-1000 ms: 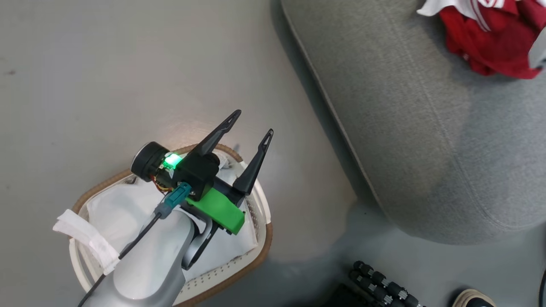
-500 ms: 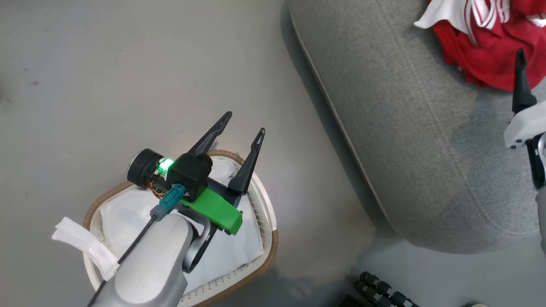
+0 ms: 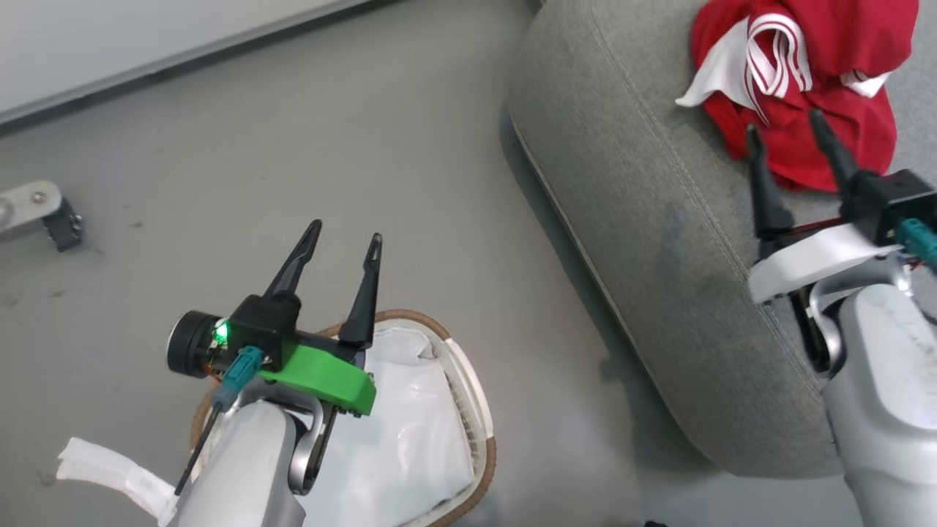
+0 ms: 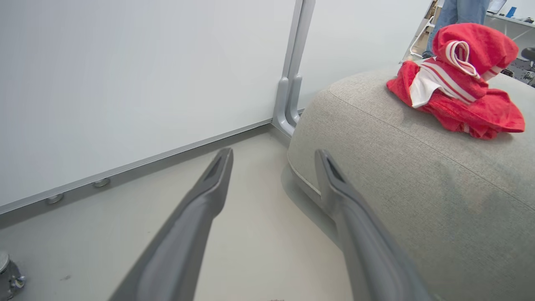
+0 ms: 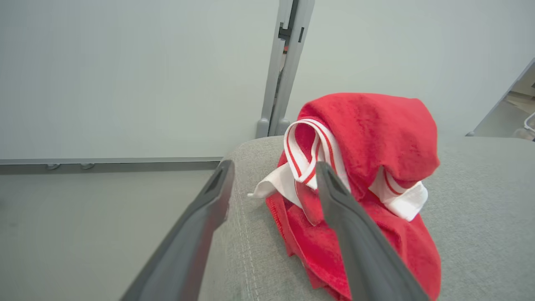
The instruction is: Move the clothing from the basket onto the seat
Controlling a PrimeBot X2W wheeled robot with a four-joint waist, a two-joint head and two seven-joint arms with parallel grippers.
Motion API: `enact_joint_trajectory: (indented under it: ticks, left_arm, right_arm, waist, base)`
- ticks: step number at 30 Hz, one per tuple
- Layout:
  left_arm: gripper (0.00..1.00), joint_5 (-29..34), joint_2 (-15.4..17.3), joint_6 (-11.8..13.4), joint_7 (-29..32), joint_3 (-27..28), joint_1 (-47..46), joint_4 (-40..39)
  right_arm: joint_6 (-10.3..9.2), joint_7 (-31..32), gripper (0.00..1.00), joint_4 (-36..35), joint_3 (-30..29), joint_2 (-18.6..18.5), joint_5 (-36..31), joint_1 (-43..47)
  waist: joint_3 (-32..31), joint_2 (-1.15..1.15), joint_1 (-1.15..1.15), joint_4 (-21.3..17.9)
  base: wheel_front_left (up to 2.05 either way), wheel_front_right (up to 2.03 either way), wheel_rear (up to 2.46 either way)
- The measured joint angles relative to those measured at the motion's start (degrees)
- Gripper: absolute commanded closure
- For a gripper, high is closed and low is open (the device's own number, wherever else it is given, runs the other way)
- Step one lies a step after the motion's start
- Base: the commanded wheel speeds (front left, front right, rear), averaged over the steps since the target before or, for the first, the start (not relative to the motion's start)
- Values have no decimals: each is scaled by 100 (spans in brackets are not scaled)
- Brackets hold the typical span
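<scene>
The red clothing (image 3: 805,66) with white stripe trim lies bunched on the grey seat (image 3: 659,256), near its far corner. My right gripper (image 3: 782,124) hovers open over the clothing's near edge, holding nothing. In the right wrist view the clothing (image 5: 376,138) sits past the right gripper (image 5: 274,165), on the seat (image 5: 480,209). The basket (image 3: 468,388) stands on the floor at lower centre with its white liner (image 3: 395,446) showing. Over the basket's far rim, my left gripper (image 3: 345,230) is open and empty. The left wrist view has the left gripper (image 4: 273,154) pointing at the floor beside the seat (image 4: 418,188), the clothing (image 4: 459,92) off to the right.
A pale wall panel (image 4: 146,83) with a grey metal post (image 4: 288,96) runs behind the seat. A small grey metal piece (image 3: 33,208) lies on the floor at the left. A person's legs (image 4: 459,10) stand beyond the seat. Bare floor lies between basket and seat.
The head camera has tilted up. My right gripper has moved further into view, fingers apart. The clothing stays on the seat. The left gripper stays open.
</scene>
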Motion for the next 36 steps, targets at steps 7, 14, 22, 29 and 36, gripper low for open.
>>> enact_joint_trajectory:
  ticks: [7,14,22,29,36]
  left_arm:
    - [0,211,-121,92,0,702,312,68]
    - [0,302,-201,212,0,1384,661,78]
    - [0,467,-234,293,0,1815,1137,49]
    - [0,360,-238,291,0,1879,1616,13]
    - [0,221,-242,301,0,1848,2043,-62]
  right_arm:
    - [0,0,0,-67,341,336,92,281]
    - [0,0,0,-83,416,590,186,655]
    - [0,0,0,-91,231,766,135,1237]
    - [0,0,0,-52,136,824,140,1720]
    - [0,0,0,23,34,847,164,2083]
  waist:
    - [-371,0,0,433]
    - [-698,0,0,916]
    - [-1123,0,0,1334]
    - [-1521,0,0,1545]
    - [-1890,0,0,1644]
  base:
    - [0,0,0]
    - [0,0,0]
    - [0,0,0]
    - [0,0,0]
    - [0,0,0]
